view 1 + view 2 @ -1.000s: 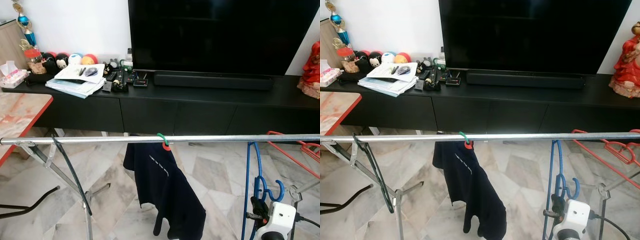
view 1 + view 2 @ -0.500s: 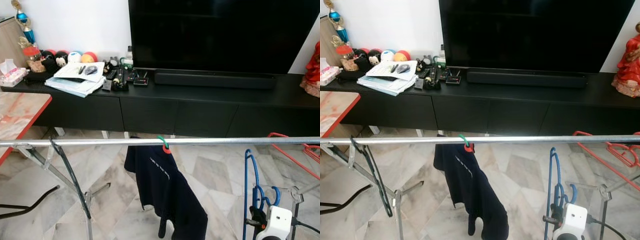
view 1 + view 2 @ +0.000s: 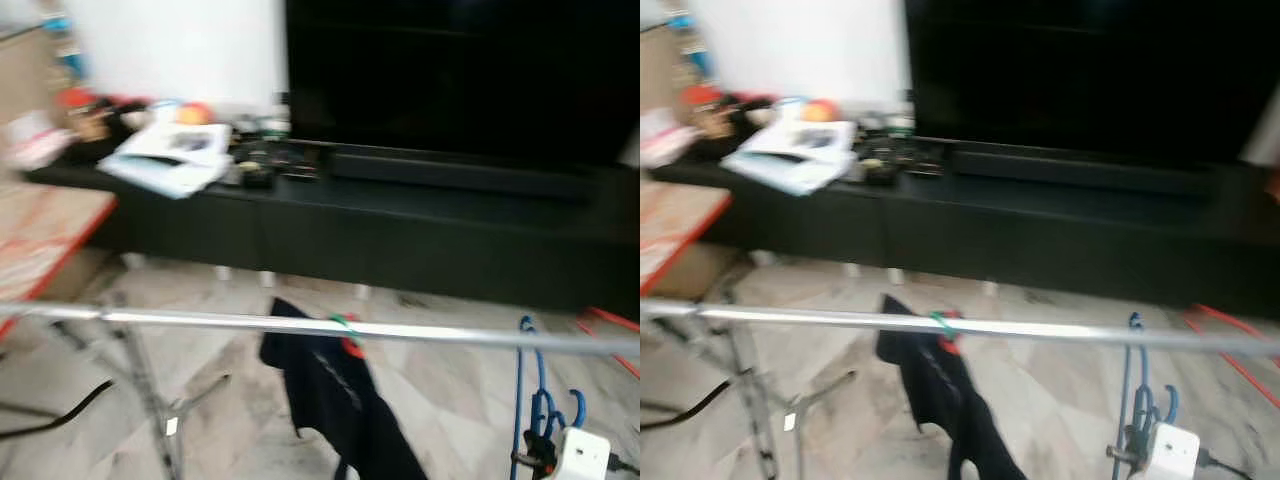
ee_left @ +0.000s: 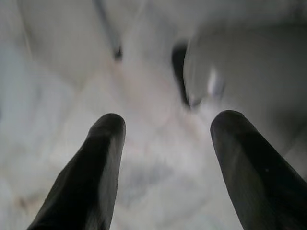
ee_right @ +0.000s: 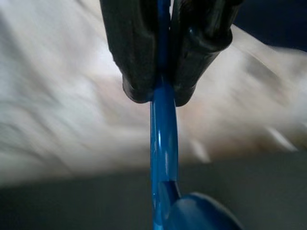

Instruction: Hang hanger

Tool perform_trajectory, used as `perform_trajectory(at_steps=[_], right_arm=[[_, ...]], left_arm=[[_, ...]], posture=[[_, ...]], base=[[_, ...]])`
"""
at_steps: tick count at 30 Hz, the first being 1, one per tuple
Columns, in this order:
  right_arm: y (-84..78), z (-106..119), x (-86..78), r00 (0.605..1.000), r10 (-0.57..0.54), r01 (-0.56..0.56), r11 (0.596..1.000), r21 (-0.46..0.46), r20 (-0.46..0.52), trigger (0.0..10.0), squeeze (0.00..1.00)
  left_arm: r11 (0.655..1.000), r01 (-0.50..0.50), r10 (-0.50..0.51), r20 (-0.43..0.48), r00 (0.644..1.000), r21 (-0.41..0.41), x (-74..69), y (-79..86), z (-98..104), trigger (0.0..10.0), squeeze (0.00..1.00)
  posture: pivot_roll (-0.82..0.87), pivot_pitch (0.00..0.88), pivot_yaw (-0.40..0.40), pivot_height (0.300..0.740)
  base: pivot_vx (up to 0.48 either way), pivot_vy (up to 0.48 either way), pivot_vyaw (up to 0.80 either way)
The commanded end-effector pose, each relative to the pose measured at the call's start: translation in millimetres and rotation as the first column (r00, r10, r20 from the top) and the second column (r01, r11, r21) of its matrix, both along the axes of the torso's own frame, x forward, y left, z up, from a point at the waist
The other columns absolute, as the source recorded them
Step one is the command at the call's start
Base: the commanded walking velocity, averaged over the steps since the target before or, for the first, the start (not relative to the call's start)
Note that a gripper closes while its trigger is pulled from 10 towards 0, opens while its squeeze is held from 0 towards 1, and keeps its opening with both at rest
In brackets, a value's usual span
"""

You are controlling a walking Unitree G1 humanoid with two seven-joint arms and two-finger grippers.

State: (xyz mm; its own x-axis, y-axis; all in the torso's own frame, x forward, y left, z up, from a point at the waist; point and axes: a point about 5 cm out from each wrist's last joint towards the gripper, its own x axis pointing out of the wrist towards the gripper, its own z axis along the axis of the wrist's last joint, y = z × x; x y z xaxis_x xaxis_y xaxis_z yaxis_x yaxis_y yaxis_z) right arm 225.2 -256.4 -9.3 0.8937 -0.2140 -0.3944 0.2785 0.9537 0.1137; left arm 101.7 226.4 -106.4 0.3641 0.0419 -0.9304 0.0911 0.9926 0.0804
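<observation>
Hanger [image 5: 163,143], blue plastic, is pinched between the two black fingers [image 5: 136,52] of the right gripper [image 5: 163,93], which are pressed together on its thin bar, with the hanger running on past the fingertips. In the head views, which are blurred, the blue hanger sits low at the robot's right, its top reaching up to the rail [image 3: 200,320] and its hook curling beside the white wrist housing [image 3: 582,455] below the rail. Whether the hanger touches the rail cannot be told. The silver rail runs across the scene, and a dark shirt [image 3: 335,395] hangs from it near the middle on a hanger with a green hook [image 3: 345,325], well apart from the blue one. Left gripper [image 4: 165,127] hangs over the pale marble floor [image 4: 144,163], its fingers spread apart with nothing between them. Beyond the rail stands a long black cabinet [image 3: 400,230] with papers [image 3: 170,160] and small items on it, and a large dark screen [image 3: 470,70] above.
</observation>
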Motion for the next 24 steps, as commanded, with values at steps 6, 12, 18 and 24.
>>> perform_trajectory(at_steps=[6,12,18,24], right_arm=[[-8.0,-6.2,-17.5,0.99,-0.14,0.14,0.99,0.004,-0.014,10.0,0.0],[-8.0,-4.0,-22.1,0.954,-0.3,0.299,0.954,0.013,0.03,10.0,0.0],[-10.9,3.0,-22.8,0.923,-0.369,0.376,0.926,-0.045,0.109,10.0,0.0],[-18.0,22.7,-6.4,0.928,-0.333,0.352,0.931,-0.098,0.168,10.0,0.0]], left_arm=[[1.0,0.018,-0.019,-0.037,0.999,-0.008,-7.5,-3.8,-2.9,10.0,0.0],[0.999,0.033,-0.034,-0.041,0.999,-0.011,-7.4,-3.6,-2.8,10.0,0.0],[0.999,0.04,-0.04,-0.038,0.998,-0.009,-6.0,-3.6,-2.4,10.0,0.0],[0.999,0.038,-0.038,-0.034,0.999,-0.009,-5.1,-3.8,-2.2,10.0,0.0]], posture=[[-0.05,0.082,-0.013,0.74],[-0.06,0.085,-0.01,0.74],[-0.06,0.08,-0.008,0.74],[-0.06,0.075,-0.011,0.74]], base=[[0.0,0.0,0.0],[0.0,0.0,0.0],[0.0,0.0,0.0],[0.0,0.0,0.0]])
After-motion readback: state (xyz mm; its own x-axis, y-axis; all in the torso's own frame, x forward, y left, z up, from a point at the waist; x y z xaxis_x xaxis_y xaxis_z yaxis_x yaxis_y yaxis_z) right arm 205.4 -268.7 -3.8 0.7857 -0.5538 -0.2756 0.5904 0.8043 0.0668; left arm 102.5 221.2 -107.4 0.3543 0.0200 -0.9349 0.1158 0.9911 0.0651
